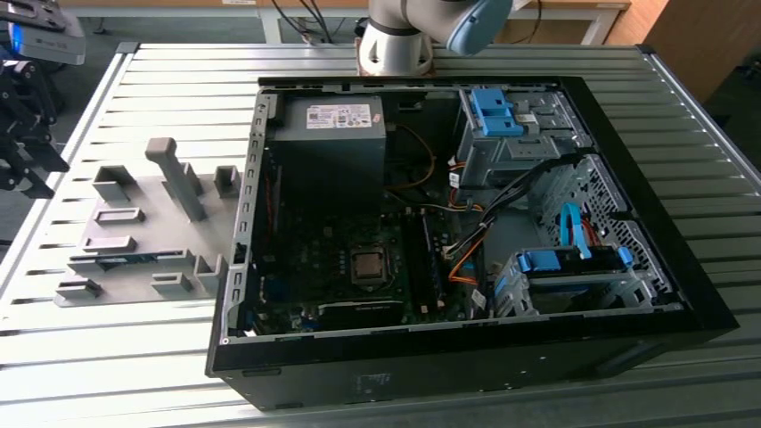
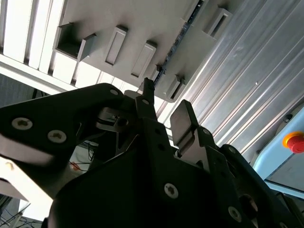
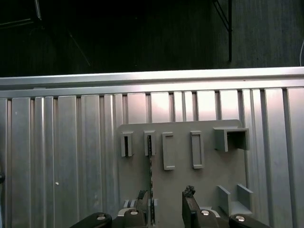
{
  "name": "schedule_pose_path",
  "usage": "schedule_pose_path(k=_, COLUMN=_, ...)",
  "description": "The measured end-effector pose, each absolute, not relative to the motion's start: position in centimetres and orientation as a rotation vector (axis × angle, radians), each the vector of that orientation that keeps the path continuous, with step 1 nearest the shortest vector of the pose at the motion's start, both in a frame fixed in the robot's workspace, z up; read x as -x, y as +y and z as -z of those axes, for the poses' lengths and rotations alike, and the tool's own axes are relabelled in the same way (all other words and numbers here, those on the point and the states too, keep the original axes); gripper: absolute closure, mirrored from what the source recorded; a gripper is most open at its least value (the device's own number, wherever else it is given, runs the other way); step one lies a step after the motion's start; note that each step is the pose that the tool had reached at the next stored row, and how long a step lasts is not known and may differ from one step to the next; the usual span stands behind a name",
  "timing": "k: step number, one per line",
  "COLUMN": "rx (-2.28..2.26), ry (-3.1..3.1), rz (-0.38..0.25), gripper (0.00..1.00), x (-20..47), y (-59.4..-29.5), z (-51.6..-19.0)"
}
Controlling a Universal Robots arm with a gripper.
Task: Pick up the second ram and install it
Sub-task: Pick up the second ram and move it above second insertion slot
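**A:** Exterior view: the second ram (image 1: 125, 259) stands on edge in the holder plate (image 1: 149, 232), in the half of the plate furthest from the arm's base. Its long axis runs across the plate, from the edge by the table (image 1: 155, 80) rim toward the edge beside the PC case (image 1: 452, 374).

**B:** First wrist view?

**A:** The gripper (image 3: 166, 202) hangs over the plate's case-side edge, part open and holding nothing. The ram (image 3: 150, 180) shows edge-on as a thin line running away from the fingers (image 3: 190, 204) into a slot block (image 3: 149, 142). It sits just inside one finger, not centred in the gap.

**B:** Risk?

**A:** My read: that finger could land on the stick's top edge. Or closing could shove it sideways and cock it in its slots, and a tilted lift may jam.

**B:** Second wrist view?

**A:** The gripper (image 2: 164, 102) jaws are apart with nothing between them. The ram (image 2: 177, 40) is a dark line on the plate (image 2: 156, 23), pointing roughly at the gripper. An end-heavy grip would probably let it hang skewed.
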State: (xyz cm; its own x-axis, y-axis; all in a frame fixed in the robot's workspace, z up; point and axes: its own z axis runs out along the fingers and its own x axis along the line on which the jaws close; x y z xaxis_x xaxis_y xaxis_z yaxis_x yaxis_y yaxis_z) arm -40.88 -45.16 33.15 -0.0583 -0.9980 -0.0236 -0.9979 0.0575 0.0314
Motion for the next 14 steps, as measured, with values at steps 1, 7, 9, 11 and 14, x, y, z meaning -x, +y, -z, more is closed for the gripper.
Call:
schedule_pose_path(k=1, rx=-2.153, ry=-2.281, rz=0.061, gripper=0.58, x=40.87, y=-45.16, z=-33.15)
schedule_pose_path(k=7, rx=-2.153, ry=-2.281, rz=0.061, gripper=0.58, x=40.85, y=-45.16, z=-33.08)
schedule_pose_path(k=9, rx=-2.153, ry=-2.281, rz=0.061, gripper=0.58, x=40.73, y=-45.17, z=-32.95)
schedule_pose_path(k=11, rx=-2.153, ry=-2.281, rz=0.061, gripper=0.58, x=40.60, y=-45.16, z=-32.75)
schedule_pose_path(k=14, rx=-2.154, ry=-2.282, rz=0.058, gripper=0.58, x=40.51, y=-45.16, z=-32.27)
